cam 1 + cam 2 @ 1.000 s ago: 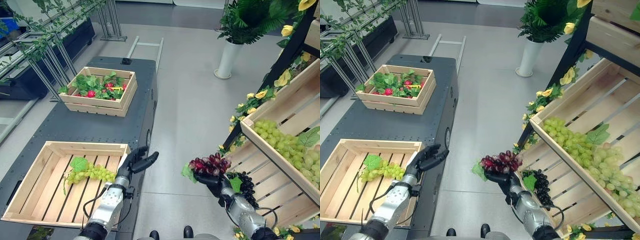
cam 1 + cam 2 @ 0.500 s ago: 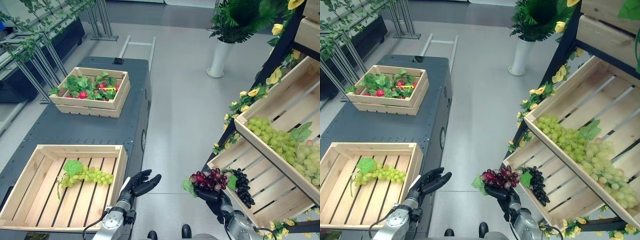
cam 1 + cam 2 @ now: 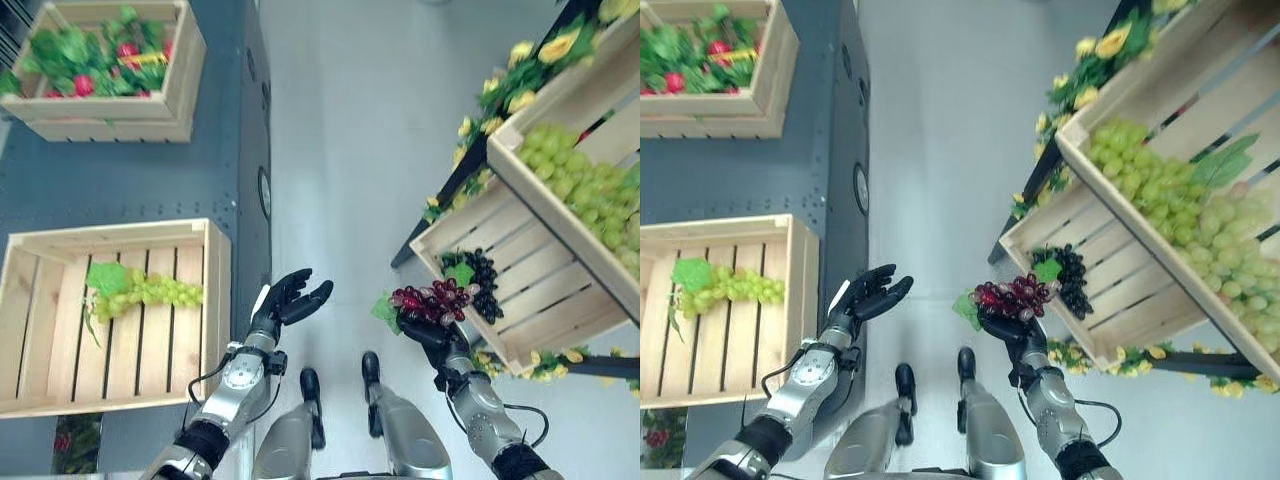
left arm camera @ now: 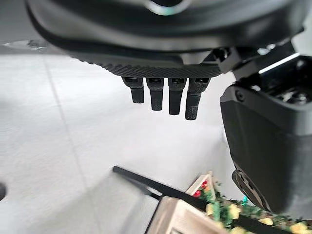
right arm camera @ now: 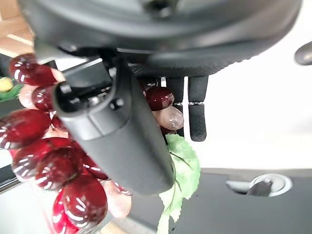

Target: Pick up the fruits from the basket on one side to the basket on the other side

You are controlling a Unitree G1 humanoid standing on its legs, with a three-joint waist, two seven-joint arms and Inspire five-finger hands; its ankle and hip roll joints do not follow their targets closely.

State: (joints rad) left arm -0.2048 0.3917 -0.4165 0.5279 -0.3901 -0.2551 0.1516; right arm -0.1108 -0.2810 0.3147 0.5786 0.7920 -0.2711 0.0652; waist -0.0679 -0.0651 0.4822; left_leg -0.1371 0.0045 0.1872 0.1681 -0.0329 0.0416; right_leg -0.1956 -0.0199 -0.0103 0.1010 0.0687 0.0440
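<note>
- The red grapes you see are a small bunch of dark red, shiny berries with one green leaf at its 9 o'clock end.
- Your right hand holds this bunch from below; in the right wrist view the thumb lies across the berries and the fingers curl behind them.
- The bunch is over the floor, just beside the lower shelf crate, at about 5 o'clock in the head view.
- In that crate lie black grapes, near the red bunch.
- The upper shelf crate at 3 o'clock has many green grapes.
- Your left hand is at 6 o'clock, fingers spread and nearly straight, holding nothing.
- At 8 o'clock the near crate on the cart holds one green bunch with a leaf.
- At 11 o'clock a far crate holds leaves and red fruits.
</note>
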